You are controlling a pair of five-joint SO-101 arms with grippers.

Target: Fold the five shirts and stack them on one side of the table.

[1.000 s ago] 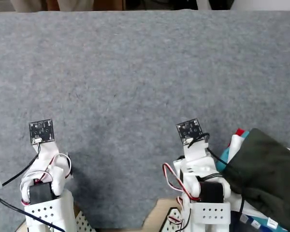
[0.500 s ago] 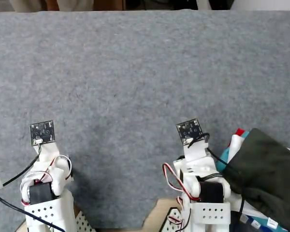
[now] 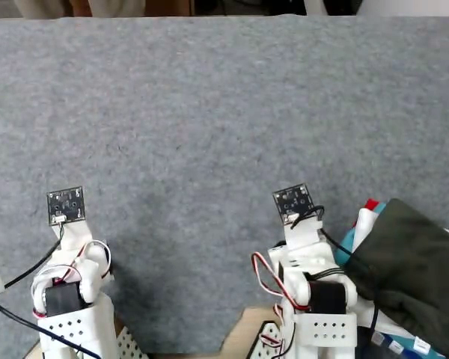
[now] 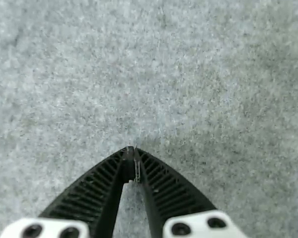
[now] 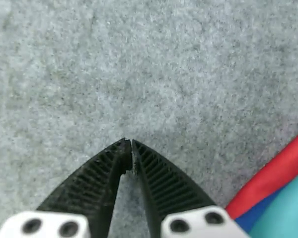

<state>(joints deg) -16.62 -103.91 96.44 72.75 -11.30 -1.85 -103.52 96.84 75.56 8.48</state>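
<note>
A stack of folded shirts (image 3: 411,273) lies at the table's near right edge, a dark green one on top and red, teal and white layers beneath. The right arm (image 3: 307,254) is tucked back just left of that stack. My right gripper (image 5: 128,143) is shut over bare grey felt, with nothing held; a red and teal shirt edge (image 5: 278,191) shows beside it. The left arm (image 3: 67,247) is folded back at the near left. My left gripper (image 4: 130,150) is shut too, tips together above the felt.
Grey felt (image 3: 224,112) covers the whole table, open across the middle and far side. The arm bases and loose cables (image 3: 15,299) sit along the near edge. A wooden board (image 3: 247,329) shows between the bases.
The left arm's wrist has shifted very slightly; otherwise nothing has moved.
</note>
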